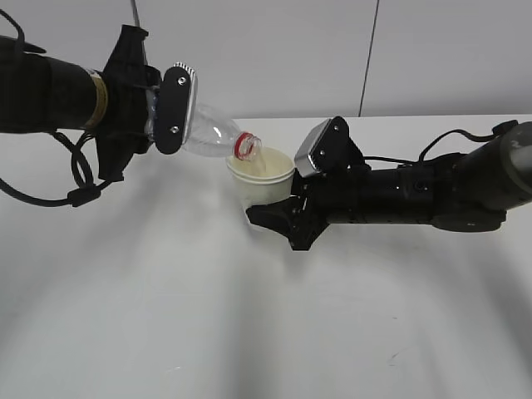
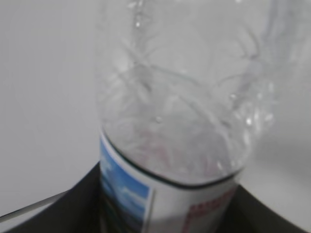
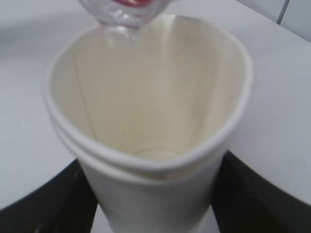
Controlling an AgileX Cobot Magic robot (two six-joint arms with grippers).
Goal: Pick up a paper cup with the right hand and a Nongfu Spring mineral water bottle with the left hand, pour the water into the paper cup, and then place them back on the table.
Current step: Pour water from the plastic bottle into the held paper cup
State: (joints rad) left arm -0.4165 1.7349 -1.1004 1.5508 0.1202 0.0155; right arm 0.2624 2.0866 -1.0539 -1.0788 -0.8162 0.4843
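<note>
Above the table (image 1: 166, 316), left pincer (image 1: 170, 112) gripping tilted bottle (image 1: 212, 133), right pincer (image 1: 270, 214) gripping cup (image 1: 262, 179), blue label panel (image 2: 121, 187) wrist-view only

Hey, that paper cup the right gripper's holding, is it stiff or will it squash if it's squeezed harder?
Probably squashy. In the right wrist view the paper cup has a rim pinched out of round, so its thin wall seems to give under the right hand. It looks light and likely tippy when set down. Water from the Nongfu Spring mineral water bottle may steady it.

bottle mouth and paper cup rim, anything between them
Nothing solid: the tilted clear plastic bottle with the red neck ring has its mouth right over the cream-white paper cup, with only a small open gap, seen in the exterior and right wrist views.
</note>
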